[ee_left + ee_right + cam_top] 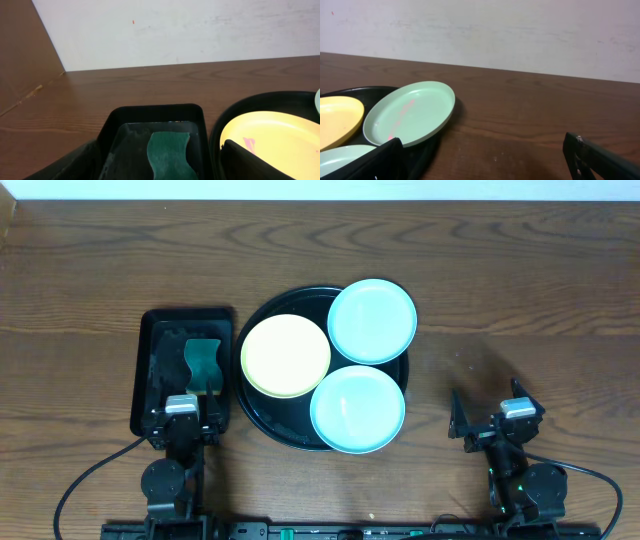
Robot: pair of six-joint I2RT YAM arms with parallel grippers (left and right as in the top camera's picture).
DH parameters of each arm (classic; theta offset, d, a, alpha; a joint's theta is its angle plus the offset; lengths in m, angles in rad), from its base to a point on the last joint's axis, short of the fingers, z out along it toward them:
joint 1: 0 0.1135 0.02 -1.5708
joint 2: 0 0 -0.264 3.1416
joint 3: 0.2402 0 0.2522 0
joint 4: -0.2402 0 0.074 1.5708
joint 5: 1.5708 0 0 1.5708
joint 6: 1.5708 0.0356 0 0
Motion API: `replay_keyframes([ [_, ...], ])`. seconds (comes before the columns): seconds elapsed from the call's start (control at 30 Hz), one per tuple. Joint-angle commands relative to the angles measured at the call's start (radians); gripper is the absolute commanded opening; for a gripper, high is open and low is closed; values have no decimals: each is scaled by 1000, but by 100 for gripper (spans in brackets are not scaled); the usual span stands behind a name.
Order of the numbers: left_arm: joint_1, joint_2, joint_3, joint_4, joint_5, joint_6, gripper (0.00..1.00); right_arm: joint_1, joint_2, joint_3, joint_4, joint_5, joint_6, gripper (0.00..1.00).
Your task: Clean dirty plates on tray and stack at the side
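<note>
The left gripper (185, 412) is held with its fingers apart and nothing between them. It sits over the near end of the small rectangular tray (150, 330), with the green sponge (207, 360) just ahead of it in that tray. The round black tray (262, 415) lies just beside it to the right. The yellow plate (286, 356) lies on the tray's left part, nearest this gripper. A pink mark (248, 144) is seen on it.

The right gripper (487, 405) is spread wide and holds nothing, above the bare tabletop (500, 270), apart from the round tray on its left. The near aqua plate (357, 409) lies closest to it. The far aqua plate (372, 321) overhangs the rim and carries a pink streak (402, 117).
</note>
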Motion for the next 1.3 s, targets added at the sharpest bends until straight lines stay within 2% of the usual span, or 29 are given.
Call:
replay_keyframes([
  [0.0,-4,-5,-13,-46,-16,5,77,5,-5,-2,4,3,-5,99],
  [0.5,-4,-5,-13,-46,-16,5,77,5,-5,-2,14,18,-5,99],
  [0.77,-4,-5,-1,-38,3,-28,77,5,-5,-2,188,11,-2,99],
  [0.9,-4,-5,86,-38,20,-131,77,5,-5,-2,274,14,-2,99],
  [1.07,-4,22,212,-39,21,-142,77,5,-5,-2,401,15,-2,99],
  [1.27,-4,165,404,-43,28,-142,77,5,-5,6,536,14,6,99],
])
